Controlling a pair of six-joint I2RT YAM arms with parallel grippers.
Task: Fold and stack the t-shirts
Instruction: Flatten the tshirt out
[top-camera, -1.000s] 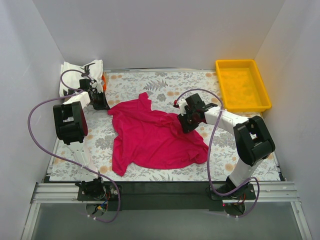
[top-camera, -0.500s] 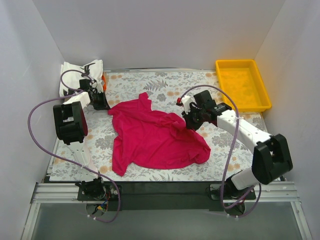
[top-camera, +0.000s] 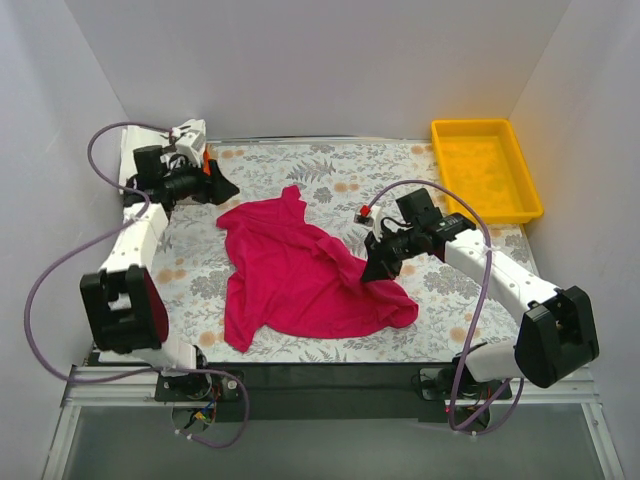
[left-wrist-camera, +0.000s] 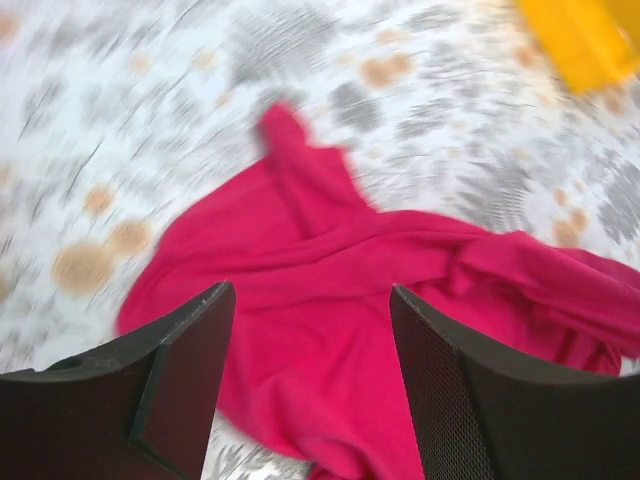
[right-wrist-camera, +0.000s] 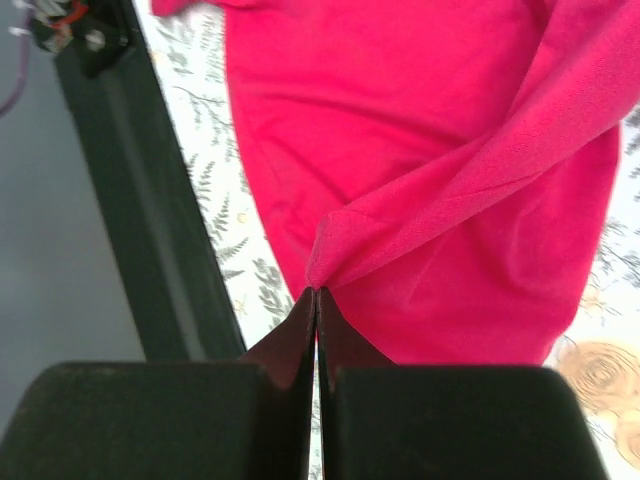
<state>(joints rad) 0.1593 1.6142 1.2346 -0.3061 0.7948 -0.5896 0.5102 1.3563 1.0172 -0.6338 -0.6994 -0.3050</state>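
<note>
Item: magenta-red t-shirt (top-camera: 300, 280), unfolded and rumpled.
Location: middle of the floral table cover (top-camera: 300, 165), one narrow end pointing to the far side, the broad part spread toward the near edge.
Right gripper (top-camera: 375, 268): pressed together, pinching a fold of the shirt's right-hand portion at its tips. In the right wrist view (right-wrist-camera: 316, 292) the pinched cloth rises as a ridge away from the tips.
Left gripper (top-camera: 222, 187): spread and holding nothing, raised at the far-left corner beyond the shirt. In the left wrist view (left-wrist-camera: 310, 295) the shirt shows between its fingers, apart from them.
Other stock: orange t-shirt (top-camera: 207, 162), only an edge visible behind the left arm at the far-left corner.
Fixture: yellow tray (top-camera: 486, 130), far-right corner, well apart from the shirt.
</note>
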